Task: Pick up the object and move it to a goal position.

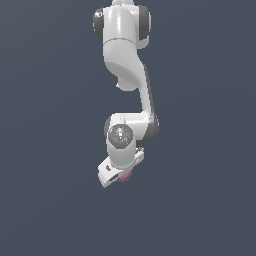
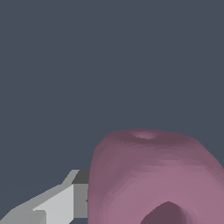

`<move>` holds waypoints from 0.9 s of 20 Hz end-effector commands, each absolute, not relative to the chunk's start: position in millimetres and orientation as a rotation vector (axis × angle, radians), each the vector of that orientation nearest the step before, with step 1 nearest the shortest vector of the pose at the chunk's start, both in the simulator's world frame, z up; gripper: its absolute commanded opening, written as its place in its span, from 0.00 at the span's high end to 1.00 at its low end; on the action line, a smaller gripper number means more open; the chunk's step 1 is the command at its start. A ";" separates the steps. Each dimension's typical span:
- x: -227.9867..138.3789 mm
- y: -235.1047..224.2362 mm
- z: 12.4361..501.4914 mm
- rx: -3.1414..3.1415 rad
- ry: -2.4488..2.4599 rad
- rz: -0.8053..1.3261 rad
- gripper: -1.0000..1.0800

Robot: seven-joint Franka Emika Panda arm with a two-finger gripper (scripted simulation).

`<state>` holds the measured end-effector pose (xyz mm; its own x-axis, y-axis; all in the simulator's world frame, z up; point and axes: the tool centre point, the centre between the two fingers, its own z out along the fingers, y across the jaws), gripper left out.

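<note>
Exterior view: object (image 1: 125, 177) half-hidden behind pincer (image 1: 113, 174)

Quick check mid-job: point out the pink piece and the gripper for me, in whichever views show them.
pink piece (image 2: 153, 175), wrist view: on its broad mauve face, above the dark hollow.
pink piece (image 1: 125, 176), exterior view: on the small part showing beside the gripper.
gripper (image 1: 111, 172), exterior view: on the white hand body, fingertips hidden.

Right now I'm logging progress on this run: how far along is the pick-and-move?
Done, it seems: the gripper has reached the pink object, which peeks out beside the white hand. In hand: the wrist view shows the object filling the lower right of the frame against one finger, but a closed grasp isn't confirmed. Left: carrying it to the goal; no goal marker is visible.
</note>
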<state>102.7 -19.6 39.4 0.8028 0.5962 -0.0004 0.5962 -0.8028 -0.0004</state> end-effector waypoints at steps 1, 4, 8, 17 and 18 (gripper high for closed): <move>102.0 -23.4 40.9 -2.983 -0.986 0.000 1.00; 99.5 -36.4 45.0 -2.983 -0.986 0.000 1.00; 94.1 -66.7 54.7 -2.983 -0.986 0.000 1.00; 85.0 -127.5 74.2 -2.983 -0.986 0.000 1.00; 85.0 -129.7 74.9 -2.983 -0.986 0.000 1.00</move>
